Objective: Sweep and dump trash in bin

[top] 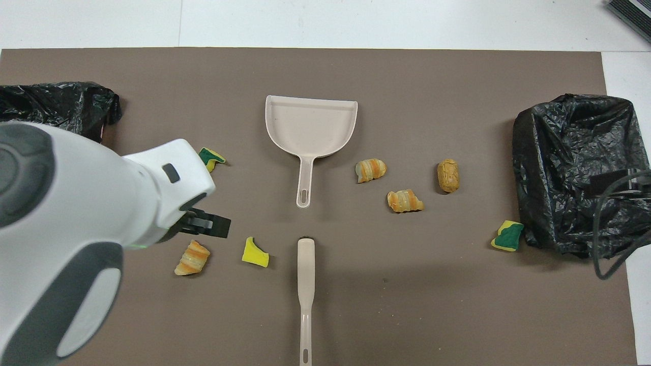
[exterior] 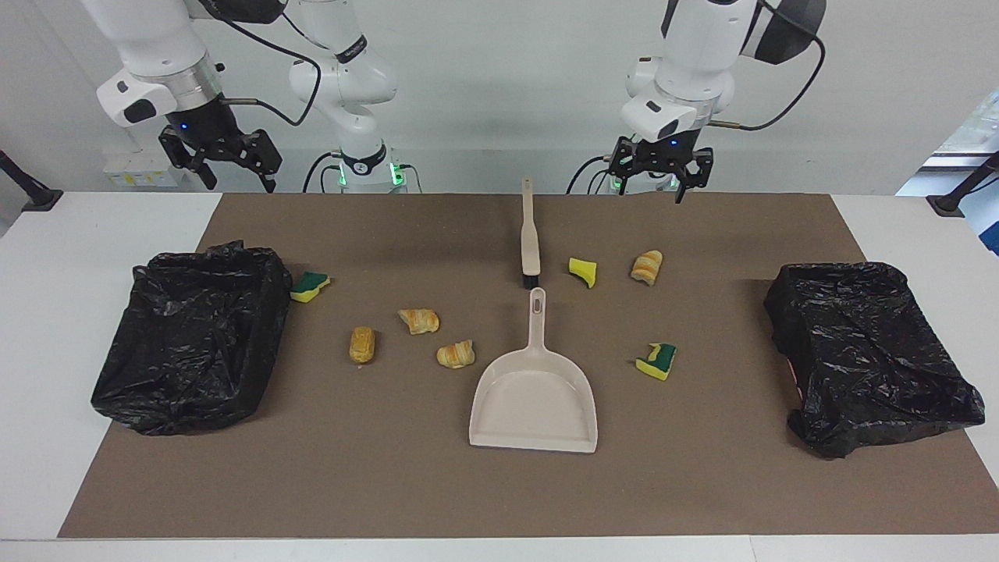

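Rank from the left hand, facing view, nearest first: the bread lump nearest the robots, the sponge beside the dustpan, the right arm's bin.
From the raised left hand:
1. bread lump, nearest the robots.
2. sponge, beside the dustpan.
3. bin, at the right arm's end.

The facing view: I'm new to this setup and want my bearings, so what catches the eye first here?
A beige dustpan lies mid-mat, its handle pointing at a beige brush nearer the robots, with bread lumps and sponge scraps scattered around both. A black-lined bin sits at the right arm's end of the mat, another at the left arm's. The left hand, open, hangs over the mat by the brush; the right hand waits, open.
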